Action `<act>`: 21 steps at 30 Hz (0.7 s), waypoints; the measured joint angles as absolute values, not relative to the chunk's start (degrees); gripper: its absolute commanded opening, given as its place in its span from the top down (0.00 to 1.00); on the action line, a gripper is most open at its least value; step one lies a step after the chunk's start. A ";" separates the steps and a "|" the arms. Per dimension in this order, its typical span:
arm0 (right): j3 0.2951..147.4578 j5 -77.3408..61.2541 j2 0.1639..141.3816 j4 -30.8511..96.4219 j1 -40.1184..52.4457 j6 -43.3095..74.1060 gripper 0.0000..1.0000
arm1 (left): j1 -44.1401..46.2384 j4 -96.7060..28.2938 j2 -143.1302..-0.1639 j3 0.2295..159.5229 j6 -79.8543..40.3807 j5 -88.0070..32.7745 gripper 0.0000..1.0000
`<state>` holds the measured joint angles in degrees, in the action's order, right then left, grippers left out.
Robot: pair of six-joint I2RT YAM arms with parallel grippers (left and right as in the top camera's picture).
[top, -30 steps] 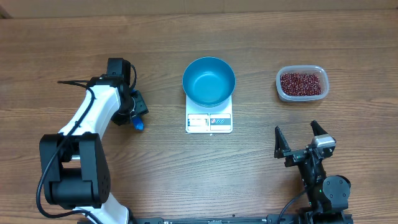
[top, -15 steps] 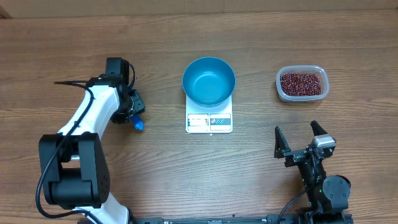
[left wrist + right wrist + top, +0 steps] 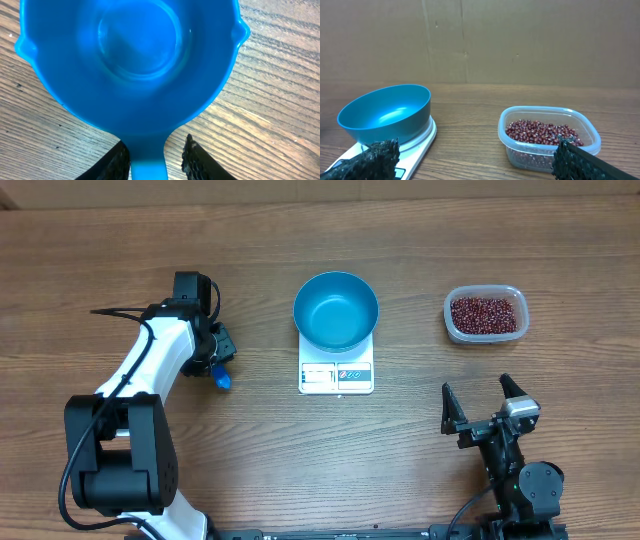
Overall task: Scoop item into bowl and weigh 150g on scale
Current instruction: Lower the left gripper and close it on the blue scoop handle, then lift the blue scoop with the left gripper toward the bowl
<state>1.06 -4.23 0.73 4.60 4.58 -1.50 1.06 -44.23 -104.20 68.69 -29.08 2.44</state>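
Tabletop [image 3: 300, 450] of brown wood grain carries every item.

Left arm [image 3: 150, 360], white with black joints, reaches forward on the left of the scale [image 3: 336, 376]. Its gripper [image 3: 156, 158] is down over the scoop [image 3: 135, 65]. The fingers [image 3: 120, 159] stand apart on either side of the scoop's handle. One finger is just beside the handle, and a strip of wood shows between the other finger and the handle, so no pinch is made.

Right arm [image 3: 520, 470] sits to the right of the scale and nearer the robot's base. Its gripper [image 3: 483, 408] has the fingers [image 3: 380, 156] spread wide, holding nothing.

Scale, white and square, lies at the middle of the tabletop with its display panel on the edge toward the robot.

Bowl [image 3: 336, 310], round and bright blue, stands upright on the scale's platform. Its inside shows only blue.

Tub [image 3: 449, 318], clear plastic with rounded corners, stands well to the right of the scale, apart from it.

Scoop, small and blue, rests on the wood to the left of the scale with its cup facing up.

Beans [image 3: 486, 314], dark red-brown, all lie inside the tub.
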 measured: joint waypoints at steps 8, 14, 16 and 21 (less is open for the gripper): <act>1.06 -4.23 0.73 4.64 4.58 -1.48 0.00 | 1.04 -44.10 -104.22 68.69 -29.10 3.88 0.61; 1.06 -4.23 0.73 4.62 4.58 -1.48 0.00 | 1.04 -42.85 -104.79 68.69 -29.30 5.06 0.65; 1.06 -4.23 0.73 4.58 4.58 -1.48 0.00 | 1.04 -42.72 -105.08 68.69 -29.52 5.26 0.68; 1.06 -4.23 0.73 4.60 4.58 -1.48 0.00 | 1.04 -42.33 -105.30 68.62 -29.69 5.43 0.71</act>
